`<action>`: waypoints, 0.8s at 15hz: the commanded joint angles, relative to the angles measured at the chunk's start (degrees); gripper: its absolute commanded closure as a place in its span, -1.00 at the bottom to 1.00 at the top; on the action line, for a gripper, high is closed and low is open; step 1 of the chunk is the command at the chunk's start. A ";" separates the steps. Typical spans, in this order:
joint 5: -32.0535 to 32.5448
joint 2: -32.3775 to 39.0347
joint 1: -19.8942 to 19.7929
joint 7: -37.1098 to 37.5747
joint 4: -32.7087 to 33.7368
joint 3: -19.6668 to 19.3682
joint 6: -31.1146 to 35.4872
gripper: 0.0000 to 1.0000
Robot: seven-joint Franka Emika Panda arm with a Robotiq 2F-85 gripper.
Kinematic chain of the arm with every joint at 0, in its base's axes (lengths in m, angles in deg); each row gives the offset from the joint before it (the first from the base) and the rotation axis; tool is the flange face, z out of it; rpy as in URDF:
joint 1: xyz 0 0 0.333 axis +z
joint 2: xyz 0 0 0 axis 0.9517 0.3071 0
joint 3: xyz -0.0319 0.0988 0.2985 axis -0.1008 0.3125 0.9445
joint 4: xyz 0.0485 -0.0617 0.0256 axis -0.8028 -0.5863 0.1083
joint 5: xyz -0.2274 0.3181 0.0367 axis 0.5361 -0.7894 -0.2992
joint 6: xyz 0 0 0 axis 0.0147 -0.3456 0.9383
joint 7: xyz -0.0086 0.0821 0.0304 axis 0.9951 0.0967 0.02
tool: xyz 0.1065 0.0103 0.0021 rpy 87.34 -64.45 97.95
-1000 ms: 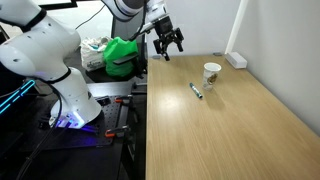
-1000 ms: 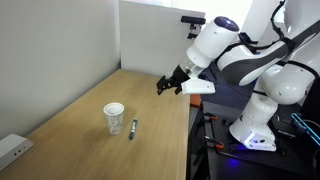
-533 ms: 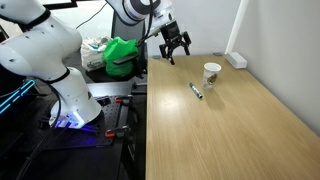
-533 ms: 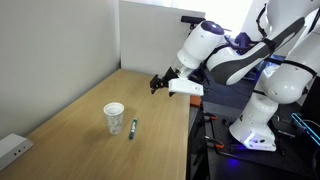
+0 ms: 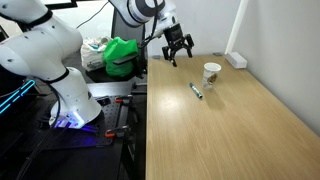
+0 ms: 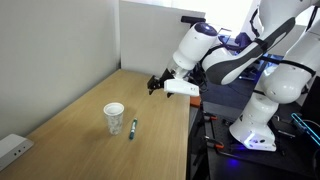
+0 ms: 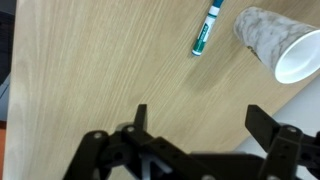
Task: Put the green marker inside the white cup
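Gripper [image 5: 178, 50] has moved along the table [image 5: 225, 135] edge toward the cup end, and sits lower than a second ago. Marker and cup haven't shifted. Jaws spread wide, nothing between them. In the wrist view the gripper [image 7: 196, 112] looks down on bare wood. Green marker [image 5: 197, 91] lies flat on the table just beside the white cup [image 5: 211, 74], not touching it, well apart from the gripper. Cup upright and looks empty. Looks like the approach phase, with the grasp not started. Next: line up over the marker [image 7: 207, 28] and descend.

One green marker [image 7: 206, 28], one white cup [image 7: 274, 45], one robot arm [image 6: 213, 48], one table [image 5: 230, 130].
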 commanded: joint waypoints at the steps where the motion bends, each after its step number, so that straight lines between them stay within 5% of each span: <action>1: -0.54 0.33 -0.09 1.03 0.23 0.14 -0.47 -1.00; 12: 13.14 9.28 -2.91 19.39 1.63 2.47 3.07 -1.00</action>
